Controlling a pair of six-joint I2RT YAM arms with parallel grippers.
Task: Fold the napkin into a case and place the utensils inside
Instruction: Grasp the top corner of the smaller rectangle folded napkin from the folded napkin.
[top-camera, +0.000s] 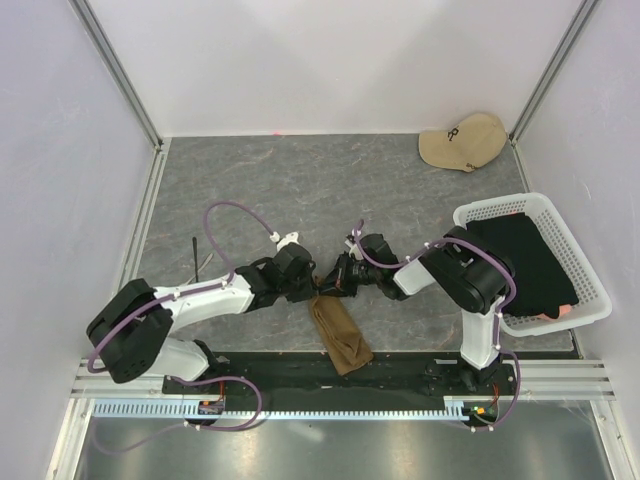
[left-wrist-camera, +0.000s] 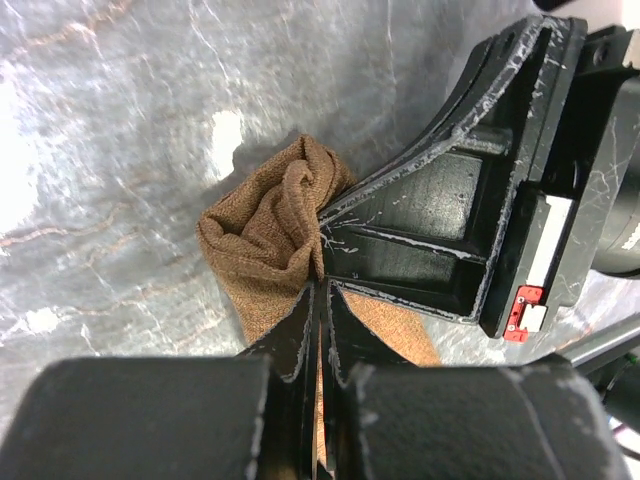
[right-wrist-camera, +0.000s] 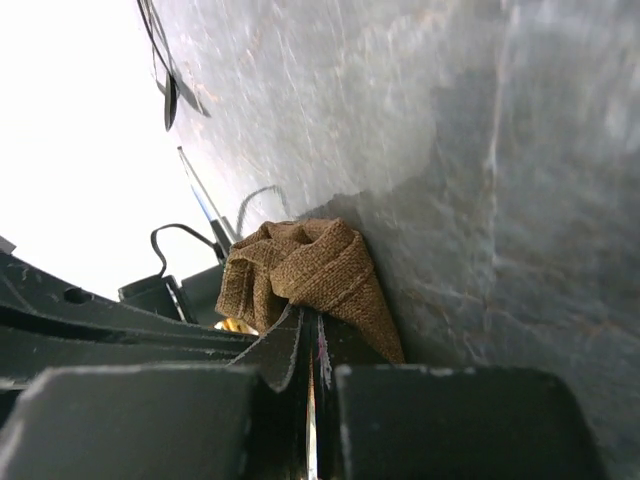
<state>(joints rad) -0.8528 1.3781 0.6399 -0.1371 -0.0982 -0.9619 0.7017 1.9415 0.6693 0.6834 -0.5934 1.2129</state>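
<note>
The olive-brown napkin (top-camera: 341, 337) lies as a narrow folded strip at the table's near edge, between the two arm bases. Its far end is bunched up (left-wrist-camera: 265, 240) where both grippers meet. My left gripper (top-camera: 310, 284) is shut on that end, with cloth showing between its fingers (left-wrist-camera: 300, 330). My right gripper (top-camera: 334, 279) faces it from the right and is shut on the same bunched cloth (right-wrist-camera: 310, 265). Its black finger (left-wrist-camera: 440, 200) crosses the left wrist view. The slim utensils (top-camera: 198, 258) lie on the table to the left, apart from the napkin.
A white mesh basket (top-camera: 592, 292) holding black fabric (top-camera: 525, 265) stands at the right edge. A beige cap (top-camera: 463, 140) lies in the far right corner. White walls close the table on three sides.
</note>
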